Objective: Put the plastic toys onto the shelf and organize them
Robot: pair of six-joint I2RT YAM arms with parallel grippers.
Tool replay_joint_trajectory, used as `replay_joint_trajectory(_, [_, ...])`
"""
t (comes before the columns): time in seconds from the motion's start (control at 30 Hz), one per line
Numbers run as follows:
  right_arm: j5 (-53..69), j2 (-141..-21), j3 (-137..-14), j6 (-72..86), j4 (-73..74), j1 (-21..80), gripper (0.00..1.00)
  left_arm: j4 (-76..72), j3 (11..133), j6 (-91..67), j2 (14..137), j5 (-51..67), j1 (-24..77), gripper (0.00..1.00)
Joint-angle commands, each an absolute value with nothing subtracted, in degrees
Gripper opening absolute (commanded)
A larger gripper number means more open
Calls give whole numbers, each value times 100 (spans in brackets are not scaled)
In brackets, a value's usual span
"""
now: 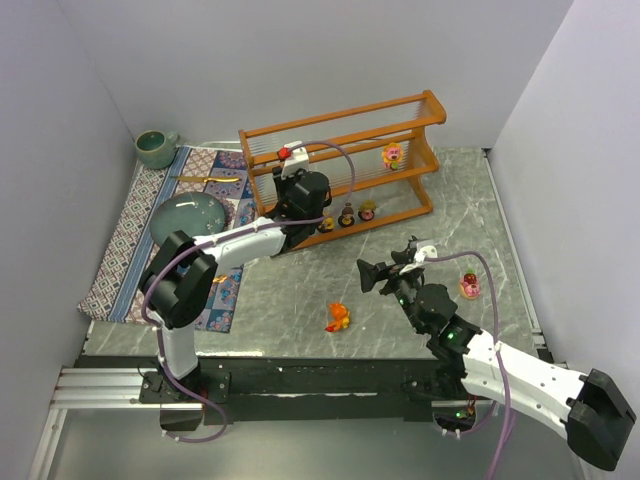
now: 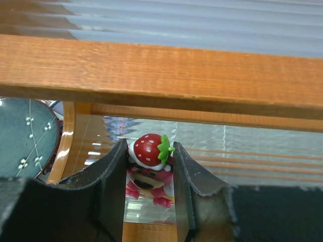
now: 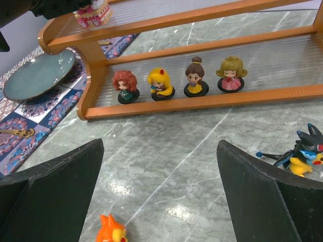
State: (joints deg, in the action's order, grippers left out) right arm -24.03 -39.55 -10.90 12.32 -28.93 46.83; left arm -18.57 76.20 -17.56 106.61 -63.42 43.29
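At the 9 o'clock end of the shelf (image 1: 345, 165), seen from the top camera, the left gripper (image 2: 150, 146) has its fingers pressed against both sides of one strawberry-capped pink toy (image 2: 149, 169). The toy sits upright between the pads, level with an upper tier; whether it rests on the clear slats cannot be told.

Nine toys show in all. Four stand upright in a row on the lowest tier, each on a round dark base: a red-haired figurine (image 3: 124, 86), a yellow-haired figurine (image 3: 161, 84), a brown-haired figurine (image 3: 195, 83) and a blond figurine in pink (image 3: 231, 80). One pink and yellow toy (image 1: 393, 155) stands alone on the tier above, toward the 3 o'clock end.

Three toys lie on the grey marbled table (image 1: 290, 290), off the shelf. One orange toy (image 1: 338, 318) lies at 6 o'clock from the shelf. One pink and red toy (image 1: 469, 287) sits at 4 o'clock. One black and yellow toy (image 3: 308, 151) lies just beside the right gripper (image 3: 159, 146), whose fingers are spread wide with nothing between them.

At 9 o'clock lies one patterned mat (image 1: 130, 240) bearing one blue-green plate (image 1: 188, 218). One green cup (image 1: 155, 148) stands at the mat's 12 o'clock edge.
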Motion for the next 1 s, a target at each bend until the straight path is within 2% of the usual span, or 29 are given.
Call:
replay_joint_trajectory(0.0, [-2408, -3999, -1195, 1187, -3155, 4658, 100, -1846, 7910, -2030, 10591, -6539, 4307, 5])
replay_joint_trajectory(0.17, [-2391, -4017, -1204, 1186, -3164, 4658, 100, -1705, 7937, -2101, 10591, -6557, 4307, 7])
replay_joint_trajectory(0.33, [-2408, -4034, -1204, 1178, -3155, 4658, 100, -1670, 7963, -2074, 10600, -6539, 4307, 15])
replay_joint_trajectory(0.53, [-2382, -4069, -1213, 1178, -3182, 4658, 100, -1731, 7945, -1995, 10565, -6425, 4307, 31])
replay_joint_trajectory(0.57, [-2373, -4078, -1230, 1186, -3173, 4658, 100, -1731, 7937, -1995, 10564, -6407, 4298, 35])
replay_joint_trajectory(0.6, [-2373, -4087, -1222, 1178, -3173, 4658, 100, -1731, 7928, -1995, 10556, -6390, 4307, 44])
replay_joint_trajectory(0.67, [-2373, -4104, -1230, 1169, -3190, 4658, 100, -1749, 7928, -1986, 10529, -6363, 4307, 46])
replay_joint_trajectory(0.97, [-2303, -4333, -1345, 1151, -3120, 4658, 100, -1697, 7919, -2004, 10459, -6214, 4333, 73])
